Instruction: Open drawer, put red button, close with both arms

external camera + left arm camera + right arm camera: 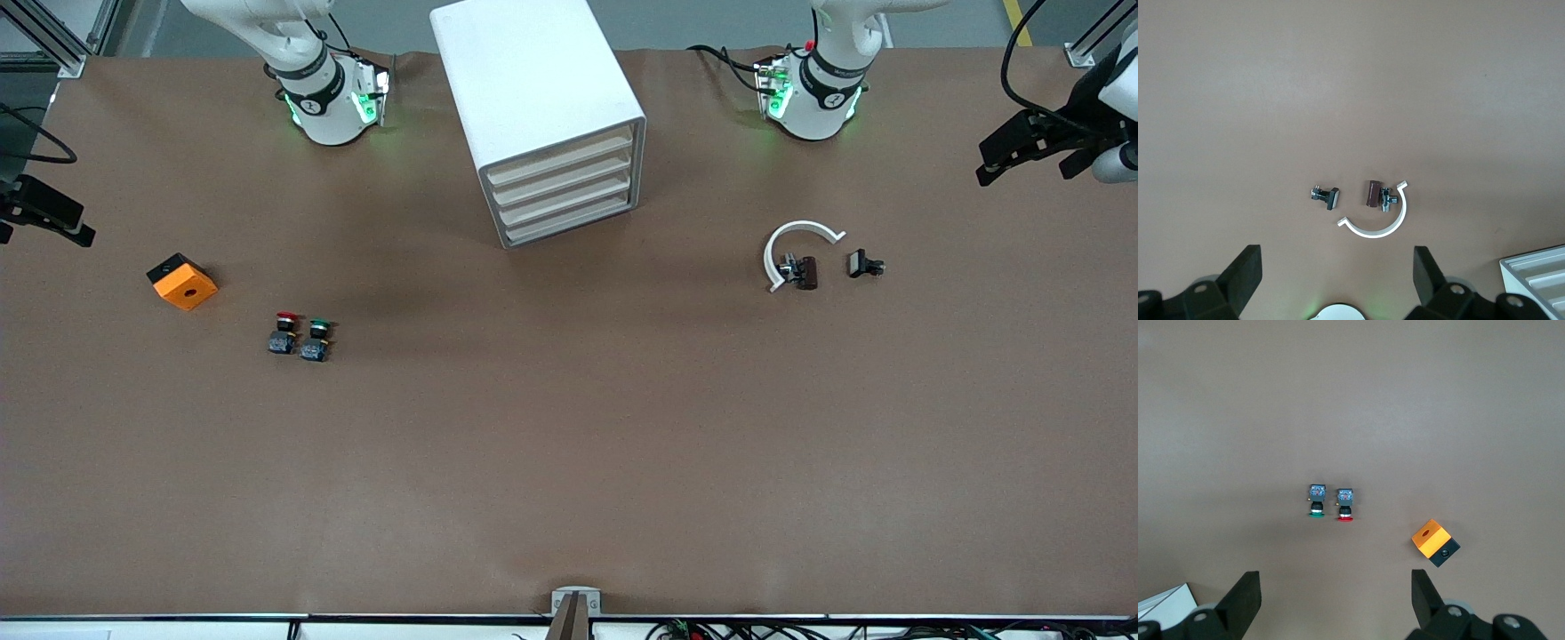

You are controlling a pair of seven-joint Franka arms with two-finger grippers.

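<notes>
Clearly nothing is started: the drawer unit [551,124] is closed. The red button [284,333] lies just beside the green button [316,339], toward the right arm's end, nearer the front camera than the orange cube [182,281]. It looks light and rigid; grasp its black body. Right gripper [1331,597] and left gripper [1335,273] hover spread, empty.

Illumination is even, diffuse and overhead; the table [569,444] shows no glare. A soft, faint shadow lies beside the drawer cabinet [542,116] toward the right arm's end. Focus is sharp throughout, with green indicator glow at both arm bases.
</notes>
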